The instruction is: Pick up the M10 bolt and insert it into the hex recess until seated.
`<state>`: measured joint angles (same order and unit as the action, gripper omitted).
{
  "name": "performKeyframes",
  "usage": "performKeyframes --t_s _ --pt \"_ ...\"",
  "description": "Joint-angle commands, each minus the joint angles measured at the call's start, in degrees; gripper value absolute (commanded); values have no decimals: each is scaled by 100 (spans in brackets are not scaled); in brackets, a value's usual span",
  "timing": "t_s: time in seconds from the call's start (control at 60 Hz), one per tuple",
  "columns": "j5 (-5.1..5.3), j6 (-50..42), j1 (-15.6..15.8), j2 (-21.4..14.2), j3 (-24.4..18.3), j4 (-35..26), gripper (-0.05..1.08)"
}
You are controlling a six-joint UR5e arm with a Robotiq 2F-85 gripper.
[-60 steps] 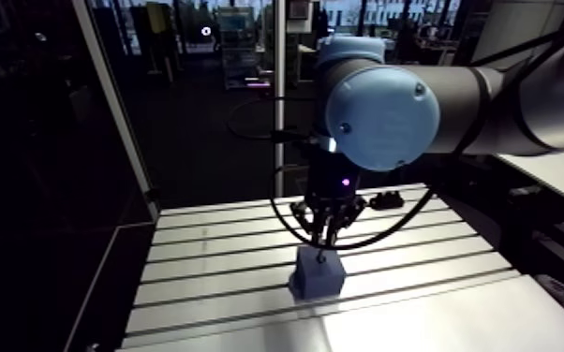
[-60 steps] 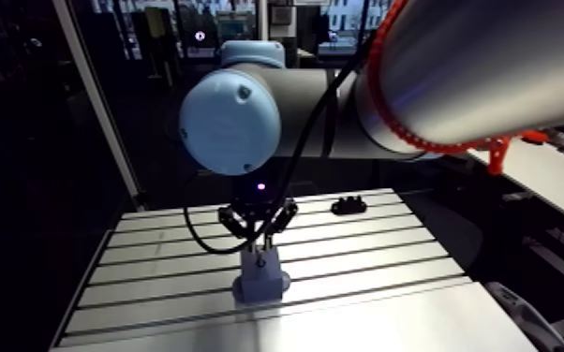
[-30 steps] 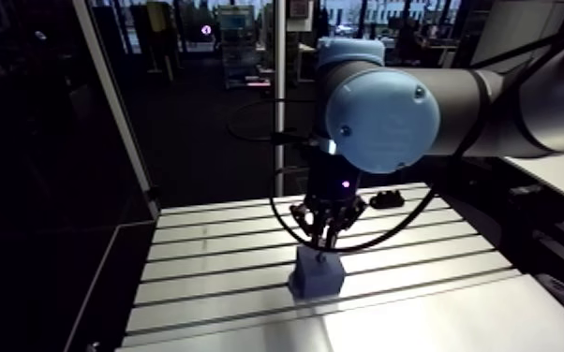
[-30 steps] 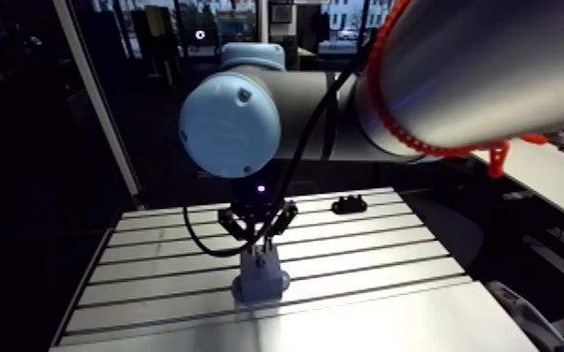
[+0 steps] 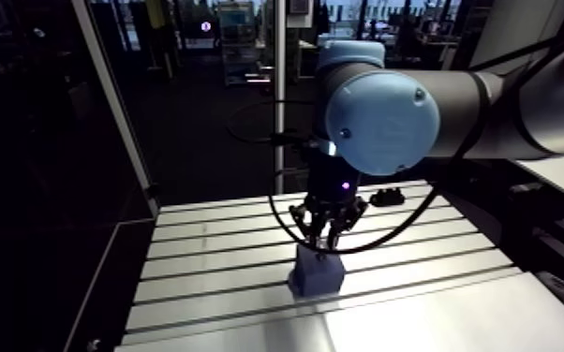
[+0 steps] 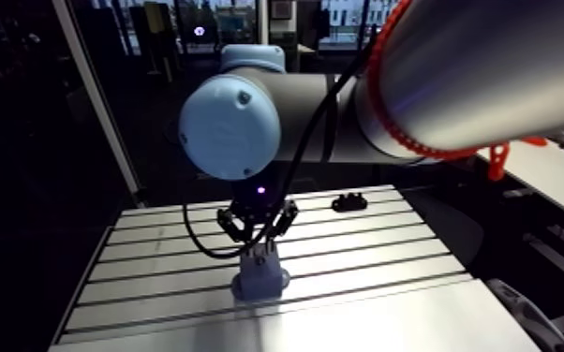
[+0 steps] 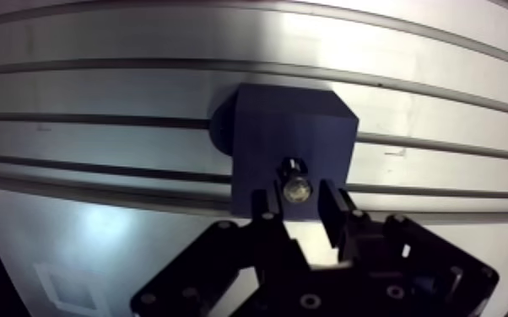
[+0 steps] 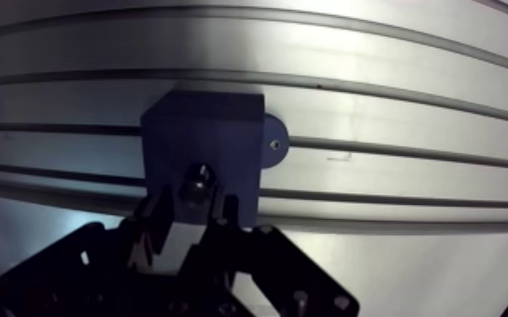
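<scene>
The gripper [image 7: 299, 205] pinches the M10 bolt [image 7: 295, 189] between narrowly set fingers, directly over the top face of the dark blue block [image 7: 295, 126]; how deep the bolt sits cannot be told; in the arm view the block stands at lower centre of the frame on the slotted table [image 5: 201, 271]; a small black part [image 5: 386, 198] lies right of centre near the table's far edge.

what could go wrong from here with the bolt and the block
1. The M10 bolt, pinched between the jaws, sits at the recess in the blue block. If its hex is not lined up, pushing down may jam it rather than seat it.
2. Seating depth cannot be judged from these views, so releasing now might leave it proud or tipped.
</scene>
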<state>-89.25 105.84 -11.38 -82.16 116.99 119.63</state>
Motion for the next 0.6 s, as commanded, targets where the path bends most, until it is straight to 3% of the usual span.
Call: performKeyframes --t_s 0.017,0.417,0.6 --pt "0 12 13 3 -4 12 2" --pt "-1 12 13 -40 -89 181 1" --pt "19 -44 39 -137 -364 -129 1"
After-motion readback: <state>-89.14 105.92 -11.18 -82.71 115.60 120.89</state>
